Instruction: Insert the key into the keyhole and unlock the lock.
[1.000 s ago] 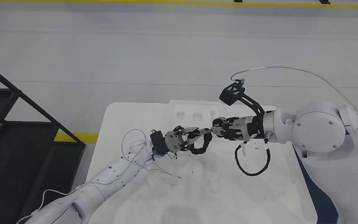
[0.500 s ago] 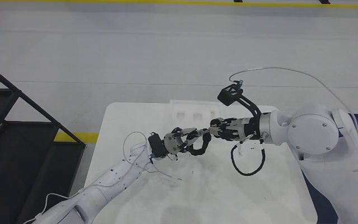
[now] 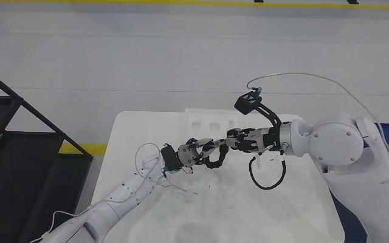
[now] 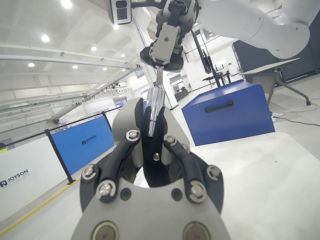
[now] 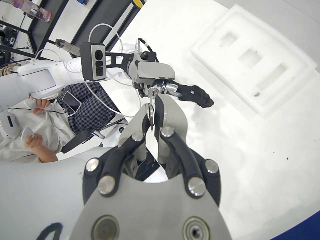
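- Gripping the cable lock (image 4: pixel 155 101) is my left gripper (image 3: pixel 193 152). Its fingers are closed snugly on the lock's chrome part and hold it in the air above the white table (image 3: pixel 273 212), with the chrome cylinder pointing toward my other arm.
- That half of the job looks done to me: the lock is lifted, and its keyhole (image 5: pixel 152 92) faces the key.
- In the middle, the key (image 4: pixel 160 76) meets the end face of the cylinder. Its tip is right at the keyhole, touching or just entering, and I cannot tell how deep it sits.
- On the right, my right gripper (image 5: pixel 152 108) has its fingers pinched down to a narrow gap on the key's head. The blade sticks out in line with the cylinder.
- My judgement is that lining up is about finished and full insertion is not yet shown. The turn that unlocks is all left to do, and I see no sign that the lock has opened.
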Robot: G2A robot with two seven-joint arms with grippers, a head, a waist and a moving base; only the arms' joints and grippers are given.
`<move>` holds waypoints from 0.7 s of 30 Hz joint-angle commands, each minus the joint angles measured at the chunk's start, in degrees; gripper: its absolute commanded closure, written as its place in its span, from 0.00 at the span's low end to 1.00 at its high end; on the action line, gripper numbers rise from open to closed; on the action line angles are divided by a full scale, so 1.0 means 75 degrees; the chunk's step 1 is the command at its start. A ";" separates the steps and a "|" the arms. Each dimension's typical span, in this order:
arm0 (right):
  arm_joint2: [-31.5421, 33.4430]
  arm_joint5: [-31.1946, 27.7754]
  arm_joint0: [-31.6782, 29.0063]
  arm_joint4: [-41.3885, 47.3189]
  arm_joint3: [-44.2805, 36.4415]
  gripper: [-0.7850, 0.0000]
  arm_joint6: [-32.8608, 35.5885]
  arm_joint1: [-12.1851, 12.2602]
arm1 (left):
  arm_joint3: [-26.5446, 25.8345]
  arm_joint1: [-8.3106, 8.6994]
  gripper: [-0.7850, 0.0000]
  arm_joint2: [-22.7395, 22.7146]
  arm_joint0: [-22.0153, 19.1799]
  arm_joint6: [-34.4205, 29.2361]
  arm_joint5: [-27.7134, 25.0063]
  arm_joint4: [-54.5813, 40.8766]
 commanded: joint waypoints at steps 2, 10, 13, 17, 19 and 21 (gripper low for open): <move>-0.0040 -0.0002 0.0010 -0.0007 0.0023 1.00 -0.0031 0.0002 | 0.0008 -0.0021 1.00 -0.0049 0.0022 0.0013 -0.0002 0.0050; -0.0049 -0.0004 -0.0005 -0.0014 0.0051 1.00 -0.0174 0.0007 | 0.0001 -0.0077 1.00 -0.0189 0.0093 0.0008 -0.0032 0.0169; -0.0049 -0.0004 -0.0005 -0.0014 0.0051 1.00 -0.0174 0.0007 | 0.0015 -0.0094 1.00 -0.0246 0.0121 -0.0012 -0.0059 0.0200; -0.0064 -0.0039 -0.0080 -0.0030 0.0041 1.00 -0.0315 0.0007 | 0.0018 -0.0119 1.00 -0.0313 0.0159 -0.0028 -0.0091 0.0235; -0.0112 -0.0057 -0.0146 -0.0077 -0.0021 1.00 -0.0401 0.0009 | 0.0019 -0.0131 1.00 -0.0341 0.0172 -0.0044 -0.0101 0.0270; -0.0201 -0.0015 -0.0127 -0.0127 -0.0056 1.00 -0.0367 0.0005 | 0.0016 -0.0144 1.00 -0.0375 0.0191 -0.0054 -0.0100 0.0284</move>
